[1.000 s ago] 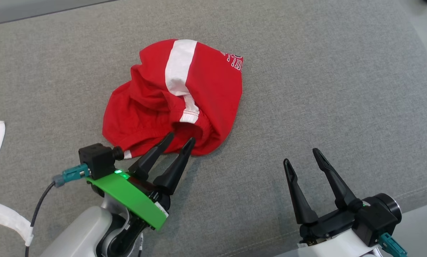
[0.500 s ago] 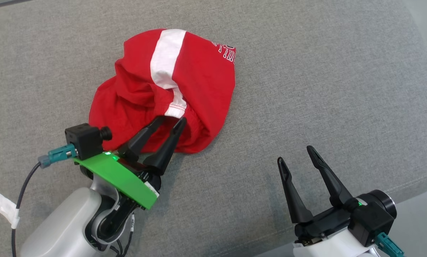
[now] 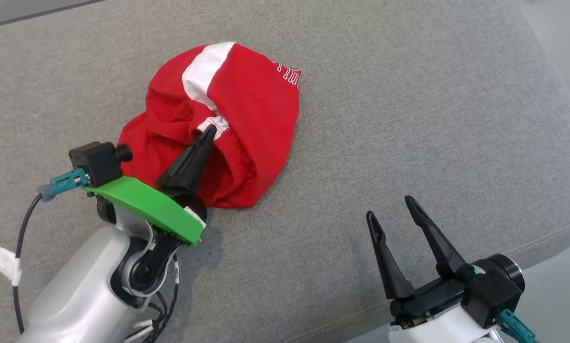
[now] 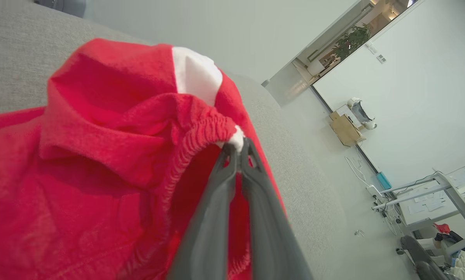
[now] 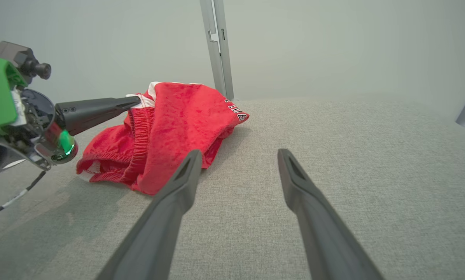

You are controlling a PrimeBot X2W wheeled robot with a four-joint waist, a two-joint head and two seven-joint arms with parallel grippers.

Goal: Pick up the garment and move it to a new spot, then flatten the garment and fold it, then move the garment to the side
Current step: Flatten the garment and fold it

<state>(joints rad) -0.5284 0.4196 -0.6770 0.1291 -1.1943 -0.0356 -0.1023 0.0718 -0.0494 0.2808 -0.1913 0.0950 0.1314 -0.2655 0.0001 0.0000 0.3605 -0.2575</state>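
Garment (image 3: 247, 119): red shorts w/ white stripe, crumpled in a heap on grey padded surface (image 3: 432, 95), left of centre in head view; not yet flattened.
L gripper (image 3: 208, 129): jaws pressed together on elastic waistband (image 4: 201, 132) beside the white seam; fingers slant up over near side of heap.
R gripper (image 3: 390, 207): jaws spread, nothing between them; near front edge of surface, well apart from cloth.
Stage (judged): pick-up for 1st relocation; grasp made, bulk of cloth resting on surface.
Risk 1: pinch at fingertips only, on thin bit of hem; may slip out under cloth wt. on lift.
Risk 2: single-pt hold, so garment prob. hangs bunched & lands twisted; flattening harder.
Risk 3: drag instead of lift, textured cover snags fabric, folds it under.
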